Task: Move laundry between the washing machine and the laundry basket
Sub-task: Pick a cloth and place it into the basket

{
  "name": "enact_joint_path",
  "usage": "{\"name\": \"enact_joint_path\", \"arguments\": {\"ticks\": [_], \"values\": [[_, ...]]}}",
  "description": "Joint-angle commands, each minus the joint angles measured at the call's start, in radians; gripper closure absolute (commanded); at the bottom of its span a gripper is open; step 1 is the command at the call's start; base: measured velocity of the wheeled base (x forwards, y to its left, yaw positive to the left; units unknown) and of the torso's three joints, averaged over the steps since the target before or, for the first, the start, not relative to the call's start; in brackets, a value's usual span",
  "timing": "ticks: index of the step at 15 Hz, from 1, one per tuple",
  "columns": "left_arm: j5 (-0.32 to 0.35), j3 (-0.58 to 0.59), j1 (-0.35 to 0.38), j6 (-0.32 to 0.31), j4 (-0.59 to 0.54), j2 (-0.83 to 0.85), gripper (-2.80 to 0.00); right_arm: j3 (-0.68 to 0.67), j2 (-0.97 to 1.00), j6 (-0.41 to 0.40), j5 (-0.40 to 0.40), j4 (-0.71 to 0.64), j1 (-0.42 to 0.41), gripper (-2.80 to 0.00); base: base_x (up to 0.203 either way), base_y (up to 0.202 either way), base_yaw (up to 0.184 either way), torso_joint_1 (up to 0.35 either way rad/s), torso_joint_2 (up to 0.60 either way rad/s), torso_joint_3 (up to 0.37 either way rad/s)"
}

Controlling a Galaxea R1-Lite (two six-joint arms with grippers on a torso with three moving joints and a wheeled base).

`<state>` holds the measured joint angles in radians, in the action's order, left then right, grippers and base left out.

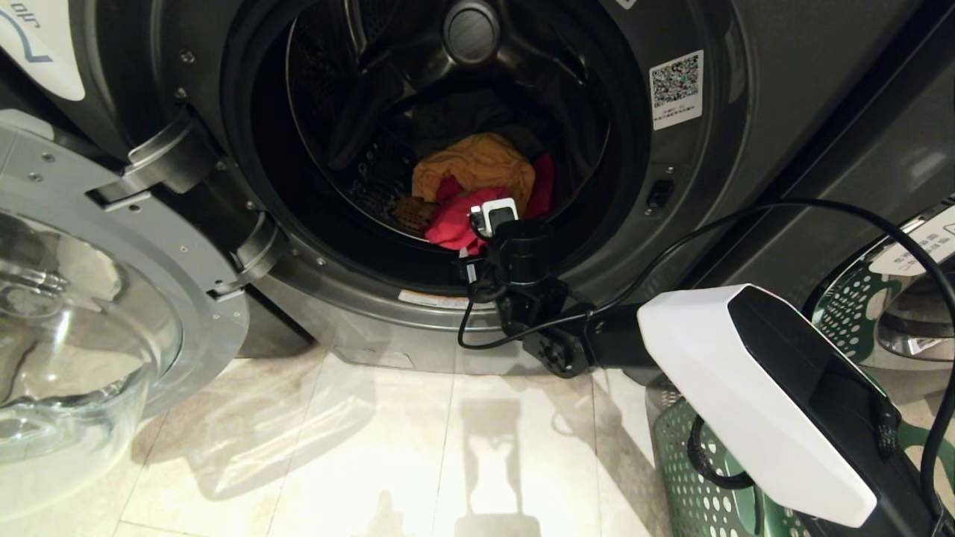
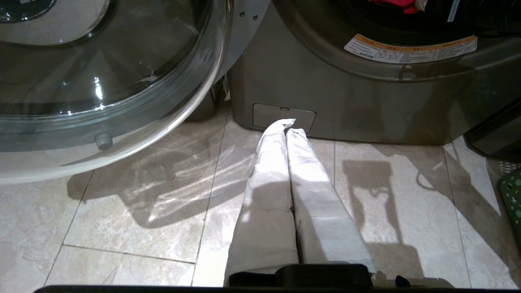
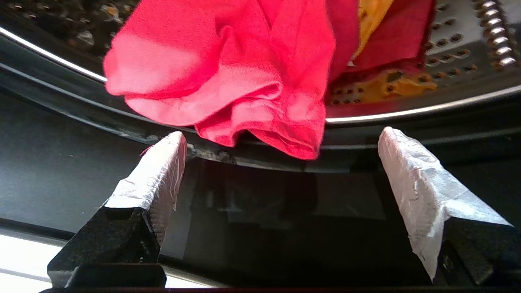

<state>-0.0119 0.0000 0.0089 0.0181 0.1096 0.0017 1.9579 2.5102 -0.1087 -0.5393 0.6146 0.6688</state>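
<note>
Just ahead of the right gripper [image 3: 281, 146], fingers spread wide at the washing machine [image 1: 694, 194] mouth, hangs the red garment [image 3: 228, 81].

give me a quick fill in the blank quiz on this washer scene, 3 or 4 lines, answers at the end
1. The washing machine has its round door swung ____.
2. The right gripper is at the drum's mouth, its fingers spread wide just short of a ____ garment.
3. Behind that garment in the drum lies an ____ one.
4. The laundry basket, on the floor by the machine, is ____ in colour.

Missing words: open; red; orange; green
</note>
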Motion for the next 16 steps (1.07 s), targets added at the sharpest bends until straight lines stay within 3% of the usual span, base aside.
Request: {"name": "enact_joint_path", "arguments": {"ticks": [1,2,16], "values": [[0.000,0.040,0.000,0.000,0.001,0.001,0.00,0.001,0.010,-0.003,0.003,0.023,-0.009,-2.80,0.000,0.000,0.000,0.000,0.00,0.000],[0.000,0.040,0.000,0.000,0.001,0.001,0.00,-0.001,0.010,-0.005,0.002,0.033,-0.011,0.00,0.000,0.000,0.000,0.000,0.00,0.000],[0.000,0.040,0.000,0.002,0.001,0.000,0.00,-0.002,-0.057,-0.009,-0.002,0.034,0.000,0.00,0.000,0.000,0.000,0.000,0.00,0.000]]}}
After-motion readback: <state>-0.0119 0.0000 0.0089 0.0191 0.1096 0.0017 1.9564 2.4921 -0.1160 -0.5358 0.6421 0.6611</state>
